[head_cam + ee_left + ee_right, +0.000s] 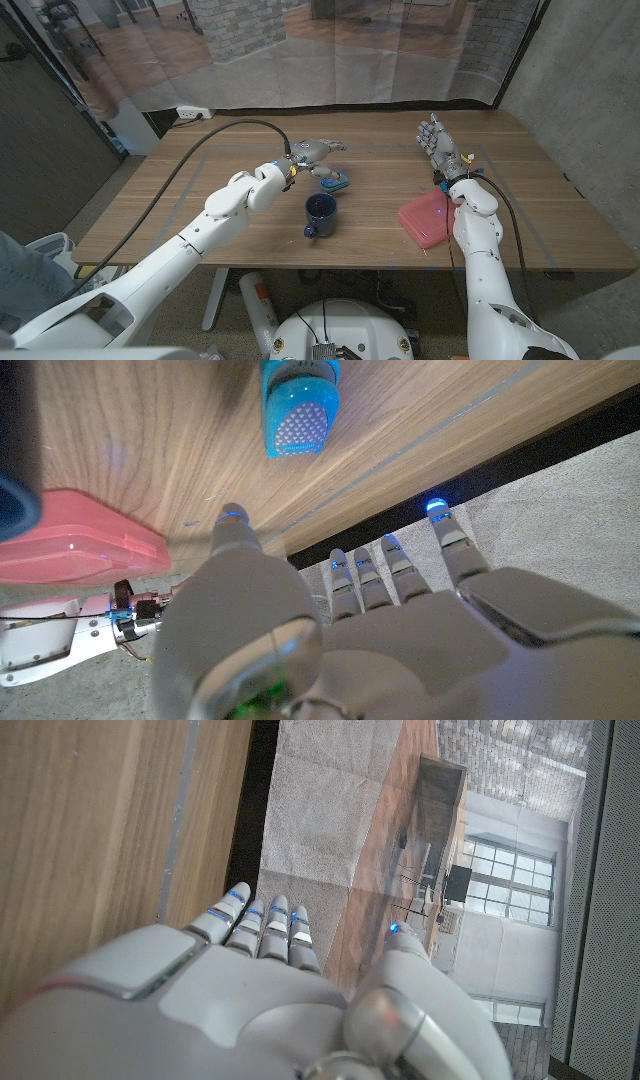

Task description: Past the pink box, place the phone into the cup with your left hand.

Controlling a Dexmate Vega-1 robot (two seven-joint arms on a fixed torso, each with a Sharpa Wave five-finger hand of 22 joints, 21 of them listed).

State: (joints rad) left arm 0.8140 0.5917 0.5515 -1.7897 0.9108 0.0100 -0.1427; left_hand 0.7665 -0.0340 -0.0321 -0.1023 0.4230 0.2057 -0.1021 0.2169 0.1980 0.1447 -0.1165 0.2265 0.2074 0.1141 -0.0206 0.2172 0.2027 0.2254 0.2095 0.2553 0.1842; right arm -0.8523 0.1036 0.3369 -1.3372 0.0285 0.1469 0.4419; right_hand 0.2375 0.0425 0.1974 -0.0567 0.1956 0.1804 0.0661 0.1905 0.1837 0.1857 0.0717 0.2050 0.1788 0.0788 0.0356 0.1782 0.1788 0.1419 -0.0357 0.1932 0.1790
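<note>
The phone (pixel 336 182) is a light blue toy with a dotted face and lies on the table just behind the cup. The dark blue cup (pixel 320 214) stands upright at mid table. My left hand (pixel 316 151) hovers just behind the phone with its fingers spread, holding nothing. In the left wrist view the phone (pixel 300 405) lies beyond the fingers (pixel 392 565) of the left hand (pixel 400 635), not touching them. The pink box (pixel 429 221) lies to the right of the cup, seen also as the pink box (pixel 80 548). My right hand (pixel 437 140) stands behind it, fingers up, holding nothing.
The wooden table (pixel 200 215) has bare wood to the left of the cup. A black cable runs along my left arm (pixel 220 205). My right forearm (pixel 470 215) lies beside the pink box. Behind the table's far edge hangs a curtain (pixel 330 60).
</note>
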